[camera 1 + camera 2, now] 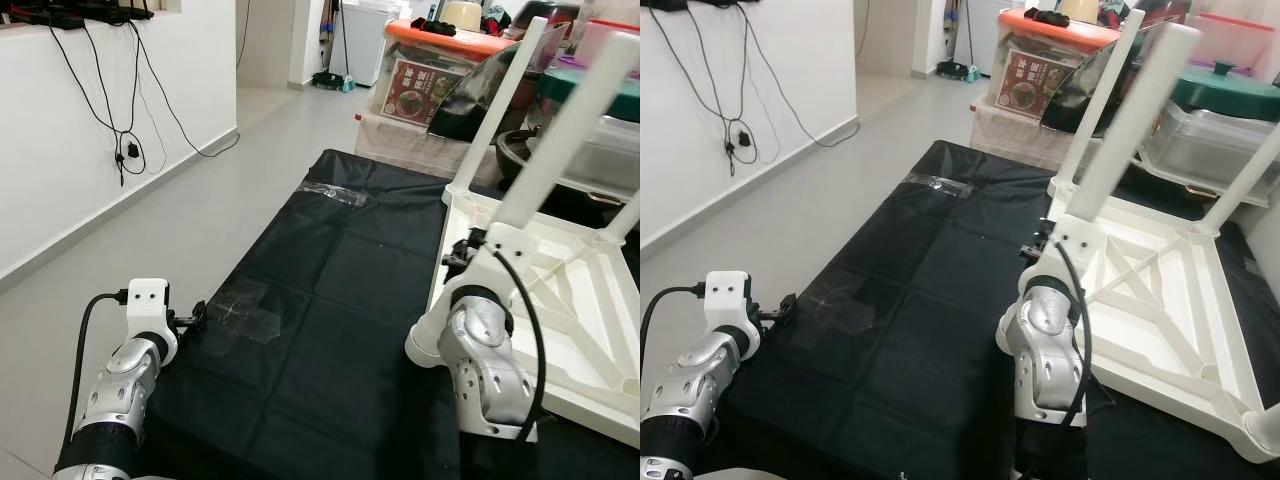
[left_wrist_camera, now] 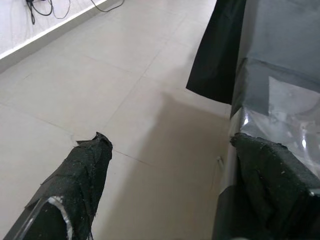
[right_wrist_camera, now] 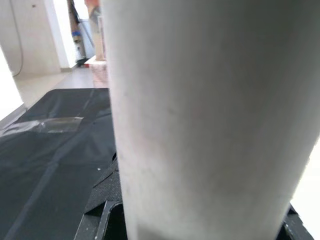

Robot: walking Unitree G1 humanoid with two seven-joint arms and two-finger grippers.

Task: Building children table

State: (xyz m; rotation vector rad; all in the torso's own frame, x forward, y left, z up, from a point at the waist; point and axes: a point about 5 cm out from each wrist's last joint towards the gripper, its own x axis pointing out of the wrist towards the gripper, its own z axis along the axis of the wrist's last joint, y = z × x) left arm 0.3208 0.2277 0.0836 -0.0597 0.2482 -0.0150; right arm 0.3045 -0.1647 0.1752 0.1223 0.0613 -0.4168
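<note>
A white children's table [image 1: 590, 330] lies upside down on a black sheet [image 1: 330, 300], with its white legs pointing up. My right gripper [image 1: 468, 250] is at the table's near left corner, shut on the base of the table leg [image 1: 560, 140]. In the right wrist view that leg [image 3: 200, 110] stands between the black fingers [image 3: 102, 215]. Another leg [image 1: 497, 110] rises just behind it. My left gripper [image 1: 195, 318] hovers at the sheet's left edge, open and holding nothing. Its fingers [image 2: 85, 175] are spread wide over the floor.
Clear tape patches [image 1: 245, 312] are stuck to the sheet. Plastic storage boxes [image 1: 430, 70] and lidded tubs [image 1: 1220, 110] crowd the back right. A white wall with hanging cables [image 1: 125, 150] runs along the left. Grey tiled floor [image 1: 200, 200] lies between the wall and the sheet.
</note>
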